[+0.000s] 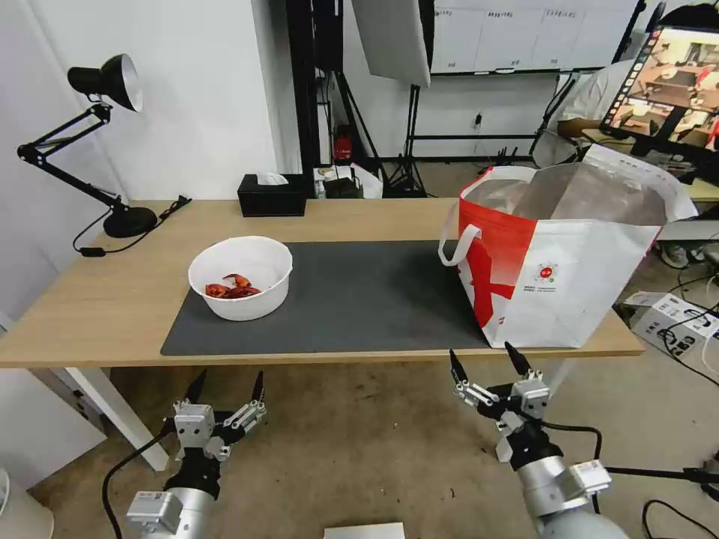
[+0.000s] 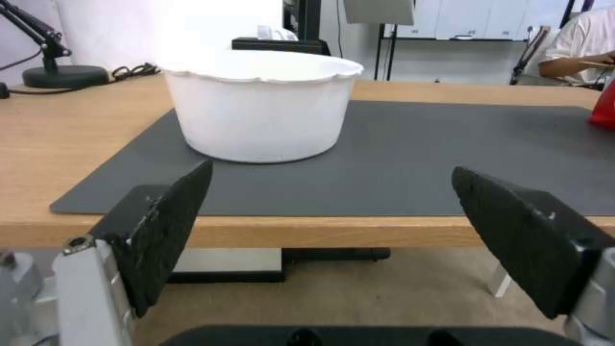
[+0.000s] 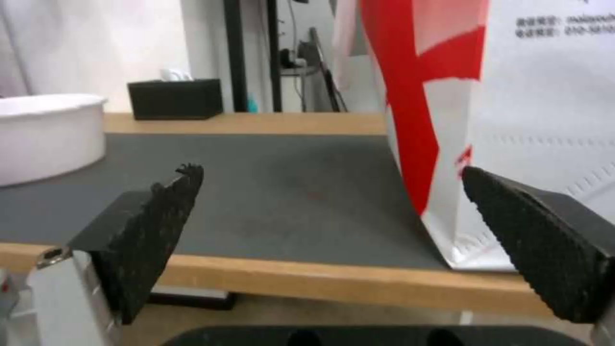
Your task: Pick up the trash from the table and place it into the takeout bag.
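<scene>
Sitting on the left half of the dark grey mat (image 1: pixel 337 299), the white bowl (image 1: pixel 240 287) is upright with red crayfish shells (image 1: pixel 232 287) heaped at its bottom, and nothing is touching it. It looks like the one piece of trash left on the surface (image 1: pixel 105 299). Over on the right end stands the takeout bag (image 1: pixel 569 277), mouth gaping, silver lining showing, one white loop handle (image 1: pixel 458 245) drooping toward the bowl's side.

So the step in hand, by my reading, is the approach: no grasp has begun. The left gripper (image 1: pixel 227 386) hangs below and in front of the surface's near edge, its jaws spread wide and empty. From the left wrist view the bowl (image 2: pixel 259 108) sits ahead of and above those jaws, a little off toward one black pad (image 2: pixel 168 226), with the wooden edge lying between them. The right gripper (image 1: pixel 487 363) waits just beneath the bag's near corner, jaws likewise spread with nothing in them; its wrist view shows the bag (image 3: pixel 512 110) close in front and the bowl (image 3: pixel 48 134) well off to the side.

The next move calls for the left arm to rise clear of the edge, reach in over the mat and close on the bowl's rim or wall while keeping it level, since tipping would likely spill shells. Then comes a carry across to the bag's open top.

Behind, a black tissue box (image 1: pixel 272 195) and a desk lamp (image 1: pixel 105 135) sit well apart at the back.
</scene>
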